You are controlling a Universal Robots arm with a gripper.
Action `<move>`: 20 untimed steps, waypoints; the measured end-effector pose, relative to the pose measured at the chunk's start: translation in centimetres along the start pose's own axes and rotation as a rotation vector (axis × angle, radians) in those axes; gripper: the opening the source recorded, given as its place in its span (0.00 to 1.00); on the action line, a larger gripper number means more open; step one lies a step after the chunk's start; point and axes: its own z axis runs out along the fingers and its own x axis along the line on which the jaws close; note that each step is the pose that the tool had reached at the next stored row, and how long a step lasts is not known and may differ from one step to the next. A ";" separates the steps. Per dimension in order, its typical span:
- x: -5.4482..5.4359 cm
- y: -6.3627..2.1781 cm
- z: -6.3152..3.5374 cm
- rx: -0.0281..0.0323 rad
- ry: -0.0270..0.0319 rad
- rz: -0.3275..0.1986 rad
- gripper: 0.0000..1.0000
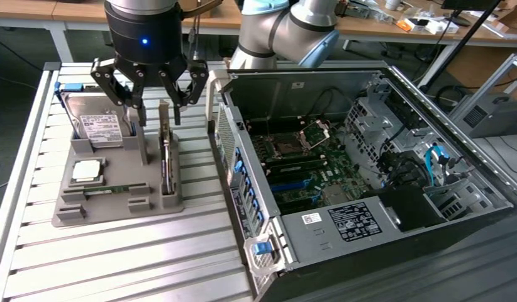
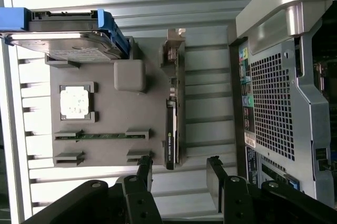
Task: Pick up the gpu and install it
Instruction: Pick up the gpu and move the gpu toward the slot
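Slatted metal bench with cluttered desks behind it. Going by the exterior view's left to right:

- **Fixture tray:** a grey fixture tray sits on the bench's left half. Its moulded slots keep each part in a fixed, reachable pose.
- **Parts on the tray:** the hard drive leans in the tray's far-left corner. The processor chip lies flat below it. The memory stick sits in clips near the front edge.
- **The gpu:** the gpu stands on edge in end brackets along the tray's right edge. It is upright, probably so fingers can drop either side of the thin card.
- **Gripper:** the gripper hangs over the tray's nearer part, above the gpu's near half. Its fingers are spread wide and hold nothing. In the wrist view the gripper has its gap lined up with the card's long edge and is clear of it, not touching.
- **Computer case:** the open computer case lies on its side on the bench's right half, just beside the tray. The motherboard faces up, so the slots are reachable from above.

The gpu is not yet picked up.
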 end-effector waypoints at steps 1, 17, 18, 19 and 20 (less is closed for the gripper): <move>0.0 0.00 0.01 0.0002 -0.0001 0.000 0.54; 0.4 -0.05 0.50 0.0002 -0.0002 0.000 0.54; 0.5 -0.06 0.51 0.0003 -0.0001 0.000 0.54; 0.5 -0.06 0.52 0.0003 -0.0001 0.000 0.54; 0.5 -0.06 0.53 0.0004 0.0001 0.000 0.54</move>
